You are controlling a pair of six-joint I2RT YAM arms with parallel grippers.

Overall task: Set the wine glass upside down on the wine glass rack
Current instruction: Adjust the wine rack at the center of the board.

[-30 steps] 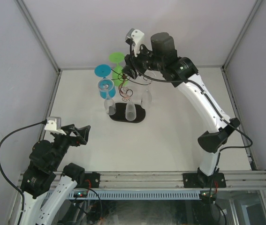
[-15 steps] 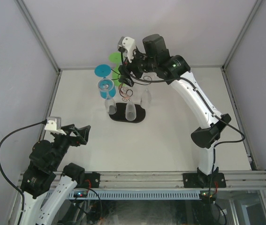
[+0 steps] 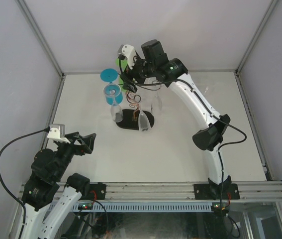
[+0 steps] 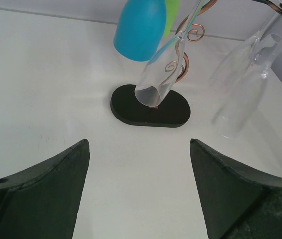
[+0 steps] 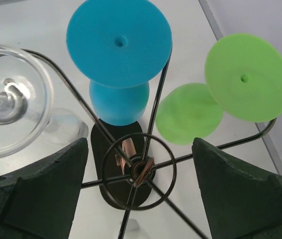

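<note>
The wine glass rack [image 3: 134, 101] stands on its black oval base [image 3: 131, 119] at the back of the table. Several glasses hang upside down on it: a blue wine glass [image 3: 112, 92], a green one [image 5: 188, 113] and clear ones [image 3: 143, 121]. My right gripper [image 3: 127, 78] hovers directly above the rack's hub [image 5: 138, 169], open, with nothing between its fingers. In the right wrist view [image 5: 140, 142] the blue foot [image 5: 118, 42] and green foot [image 5: 245, 77] lie just ahead. My left gripper [image 3: 83, 142] is open and empty, well short of the base [image 4: 150, 105].
White walls and metal frame posts [image 3: 41, 37] close in the table at the back and sides. Two clear glasses [image 4: 245, 94] hang out past the base on the rack's right. Bare white tabletop [image 3: 180, 144] lies between the rack and the arm bases.
My right gripper has opened wide and slid left over the top of the rack. The front clear glass now hangs tilted. The left arm has not moved.
</note>
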